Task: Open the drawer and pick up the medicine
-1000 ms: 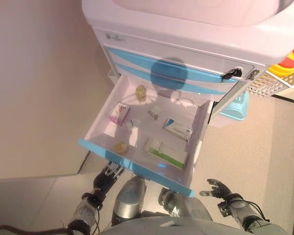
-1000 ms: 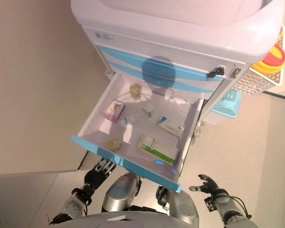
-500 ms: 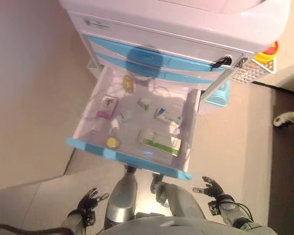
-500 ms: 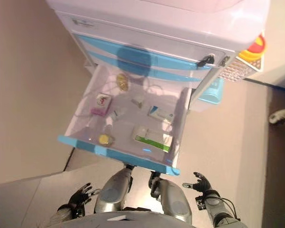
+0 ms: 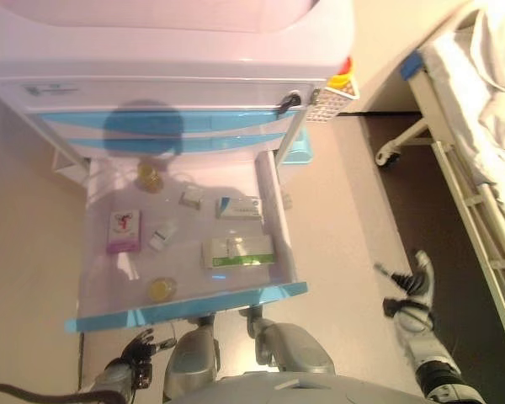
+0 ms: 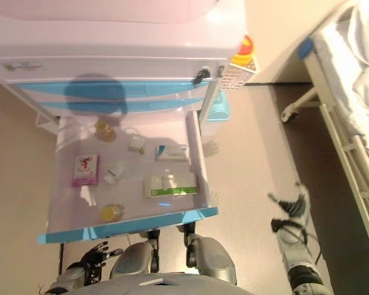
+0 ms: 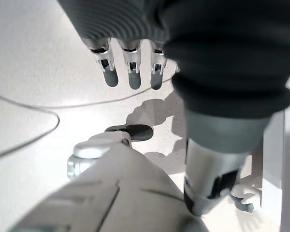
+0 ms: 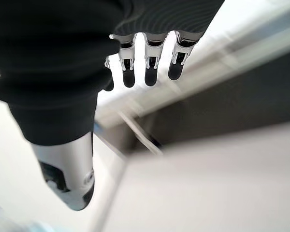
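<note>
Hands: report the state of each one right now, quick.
Left hand: open, fingers relaxed, holding nothing, low beside the open drawer.
Right hand: open, fingers straight, holding nothing, out over the floor near the bed.

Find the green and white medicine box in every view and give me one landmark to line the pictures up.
Left eye view: green and white box lies in the open drawer, near its right wall.
Right eye view: same box, same spot.
Left wrist view: not in it.
Right wrist view: not in it.
Shared landmark: the pink box on the drawer's left side, seen in both eye views.
</note>
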`<state>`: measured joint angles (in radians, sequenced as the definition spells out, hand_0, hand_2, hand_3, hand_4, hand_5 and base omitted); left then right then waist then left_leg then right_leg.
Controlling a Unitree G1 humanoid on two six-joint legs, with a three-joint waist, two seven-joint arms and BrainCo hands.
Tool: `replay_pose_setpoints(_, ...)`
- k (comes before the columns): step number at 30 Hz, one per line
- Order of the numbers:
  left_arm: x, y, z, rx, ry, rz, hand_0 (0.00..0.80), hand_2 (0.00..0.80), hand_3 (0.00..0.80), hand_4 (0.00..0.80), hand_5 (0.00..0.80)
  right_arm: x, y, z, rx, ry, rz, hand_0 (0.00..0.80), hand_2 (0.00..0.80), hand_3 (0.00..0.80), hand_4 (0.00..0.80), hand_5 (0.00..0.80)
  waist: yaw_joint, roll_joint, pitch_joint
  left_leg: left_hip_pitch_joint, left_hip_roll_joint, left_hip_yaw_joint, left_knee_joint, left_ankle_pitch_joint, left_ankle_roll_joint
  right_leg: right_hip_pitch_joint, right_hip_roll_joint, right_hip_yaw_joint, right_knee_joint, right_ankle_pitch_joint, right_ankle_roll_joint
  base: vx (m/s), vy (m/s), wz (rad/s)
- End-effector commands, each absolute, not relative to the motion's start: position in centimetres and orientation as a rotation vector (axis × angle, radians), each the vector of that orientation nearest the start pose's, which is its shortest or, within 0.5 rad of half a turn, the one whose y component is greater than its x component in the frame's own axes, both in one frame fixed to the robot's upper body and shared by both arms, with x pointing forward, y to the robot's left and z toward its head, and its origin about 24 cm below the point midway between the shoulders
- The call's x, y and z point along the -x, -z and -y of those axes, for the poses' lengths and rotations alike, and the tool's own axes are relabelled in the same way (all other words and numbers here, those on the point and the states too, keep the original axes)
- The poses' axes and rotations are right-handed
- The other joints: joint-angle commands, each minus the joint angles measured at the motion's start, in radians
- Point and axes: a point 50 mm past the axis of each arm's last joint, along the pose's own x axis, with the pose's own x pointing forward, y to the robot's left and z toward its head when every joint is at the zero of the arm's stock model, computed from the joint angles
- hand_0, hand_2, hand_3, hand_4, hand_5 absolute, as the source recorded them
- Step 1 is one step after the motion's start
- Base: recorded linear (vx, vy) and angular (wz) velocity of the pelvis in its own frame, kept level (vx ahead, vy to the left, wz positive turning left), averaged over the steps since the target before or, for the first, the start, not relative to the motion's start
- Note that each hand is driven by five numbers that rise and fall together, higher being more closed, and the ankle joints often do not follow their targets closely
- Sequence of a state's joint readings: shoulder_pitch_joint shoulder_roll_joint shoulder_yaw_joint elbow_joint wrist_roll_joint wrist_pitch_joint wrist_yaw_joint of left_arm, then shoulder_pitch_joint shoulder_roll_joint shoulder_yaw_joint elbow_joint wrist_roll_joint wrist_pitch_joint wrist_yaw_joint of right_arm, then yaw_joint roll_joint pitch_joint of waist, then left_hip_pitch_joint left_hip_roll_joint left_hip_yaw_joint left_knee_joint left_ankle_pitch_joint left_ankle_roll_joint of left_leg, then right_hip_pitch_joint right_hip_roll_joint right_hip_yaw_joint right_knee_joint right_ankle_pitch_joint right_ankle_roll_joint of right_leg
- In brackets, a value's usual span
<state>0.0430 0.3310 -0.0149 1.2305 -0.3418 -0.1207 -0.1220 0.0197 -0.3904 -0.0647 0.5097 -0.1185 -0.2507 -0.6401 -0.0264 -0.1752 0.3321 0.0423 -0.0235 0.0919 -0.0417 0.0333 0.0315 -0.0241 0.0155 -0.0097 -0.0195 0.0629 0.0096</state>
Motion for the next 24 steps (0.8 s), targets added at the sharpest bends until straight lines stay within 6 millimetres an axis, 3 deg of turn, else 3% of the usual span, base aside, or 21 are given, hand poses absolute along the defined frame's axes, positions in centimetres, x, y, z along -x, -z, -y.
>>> replay_pose_setpoints(1,-5.1,15.9,-26.0,0.074,-0.307,-1.178,0.0,0.0,0.0,0.0,0.0,-22.9,-6.0,29.2,0.714,0.693,0.26,0.0,0.0,0.0,0.0,0.0,0.003,0.059,-0.07,-0.049,-0.034,-0.045,0.029,-0.08,0.021,-0.011,0.01,-0.015,0.051,-0.031,0.066,0.04,0.043,-0.06)
replay_pose_setpoints(2,-5.0,16.0,-25.8,0.072,-0.303,-1.182,0.0,0.0,0.0,0.0,0.0,-23.1,-6.6,28.8,0.717,0.674,0.299,0.0,0.0,0.0,0.0,0.0,0.003,0.06,-0.073,-0.046,-0.035,-0.046,0.027,-0.08,0.022,-0.009,0.011,-0.015,0.051,-0.032,0.066,0.041,0.036,-0.03)
replay_pose_setpoints(4,-4.8,16.3,-25.1,0.06,-0.279,-1.2,0.0,0.0,0.0,0.0,0.0,-24.5,-11.0,26.2,0.768,0.504,0.527,0.0,0.0,0.0,0.0,0.0,0.016,0.061,-0.088,-0.042,-0.038,-0.045,0.023,-0.082,0.022,-0.004,0.007,-0.02,0.048,-0.038,0.064,0.012,0.015,-0.02)
replay_pose_setpoints(6,-4.8,16.3,-24.9,0.058,-0.274,-1.203,0.0,0.0,0.0,0.0,0.0,-24.7,-11.9,25.6,0.772,0.449,0.574,0.0,0.0,0.0,0.0,0.0,0.019,0.062,-0.092,-0.041,-0.038,-0.047,0.022,-0.083,0.021,-0.002,0.006,-0.023,0.047,-0.04,0.063,-0.001,-0.005,0.02)
replay_pose_setpoints(8,-4.7,16.4,-24.5,0.031,-0.247,-1.206,0.0,0.0,0.0,0.0,0.0,-25.5,-14.9,22.4,0.786,0.201,0.721,0.0,0.0,0.0,0.0,0.0,0.045,0.058,-0.107,-0.038,-0.037,-0.058,0.014,-0.083,0.016,0.008,0.003,-0.038,0.04,-0.048,0.06,0.005,-0.027,0.04)
replay_pose_setpoints(10,-4.5,16.4,-24.4,0.03,-0.26,-1.205,0.0,0.0,0.0,0.0,0.0,-25.6,-16.3,20.1,0.831,0.012,0.795,0.0,0.0,0.0,0.0,0.0,0.064,0.054,-0.121,-0.034,-0.039,-0.07,0.008,-0.081,0.013,0.016,0.002,-0.051,0.036,-0.055,0.056,0.024,-0.026,0.05)
replay_pose_setpoints(14,-4.6,16.4,-24.7,0.029,-0.274,-1.201,0.0,0.0,0.0,0.0,0.0,-25.8,-17.6,16.9,0.843,-0.216,0.862,0.0,0.0,0.0,0.0,0.0,0.093,0.048,-0.135,-0.037,-0.042,-0.09,0.007,-0.075,0.007,0.03,-0.003,-0.075,0.032,-0.067,0.049,0.014,-0.006,0.22)
replay_pose_setpoints(21,-5.2,16.1,-25.6,0.03,-0.294,-1.191,0.0,0.0,0.0,0.0,0.0,-26.7,-17.1,11.1,1.01,-0.548,0.922,0.0,0.0,0.0,0.0,0.0,0.163,0.039,-0.14,-0.045,-0.054,-0.152,0.009,-0.065,0.0,0.054,-0.006,-0.123,0.039,-0.096,0.029,0.009,-0.002,0.29)
replay_pose_setpoints(24,-5.2,15.9,-26.2,0.021,-0.305,-1.189,0.0,0.0,0.0,0.0,0.0,-27.2,-17.0,9.5,1.076,-0.649,0.926,0.0,0.0,0.0,0.0,0.0,0.197,0.032,-0.138,-0.048,-0.052,-0.184,-0.001,-0.051,-0.008,0.064,-0.006,-0.149,0.042,-0.106,0.022,0.025,-0.022,0.36)
